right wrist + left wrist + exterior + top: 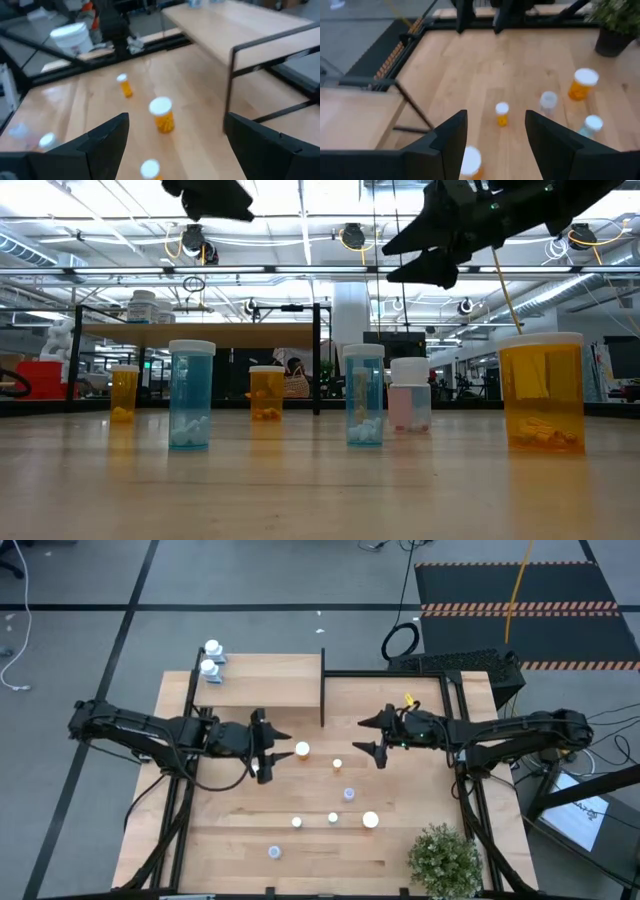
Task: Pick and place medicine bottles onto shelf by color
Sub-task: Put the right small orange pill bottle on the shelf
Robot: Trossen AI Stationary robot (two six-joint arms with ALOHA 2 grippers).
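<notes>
Bottles on shelf: two bottles (211, 658) with white caps stand close together at the far left corner of the shelf (265, 680).
Bottles on surface: the rest stand upright and spread over the middle of the surface (250, 830); an orange bottle (301, 751) is below the left claw, a small orange one (337, 764) is a little further right, and a pale blue one (349, 794) is nearer the front.
Front row: three more bottles (333, 819) stand in a loose line, and a single one (274, 852) is nearest the front edge.
Shelf: a light-wood board on a black frame, at the back left of the surface, with an open black frame at its right end.
Left claw (268, 752): it hangs well above the orange bottle (the wrist view shows the white cap between its fingers (447, 145)); the fingers are spread and nothing is pinched.
Right claw (378, 738): it hangs over the middle of the surface, right of the shelf, spread wide and empty.
Plant (444, 858): a green potted plant at the front right corner.
</notes>
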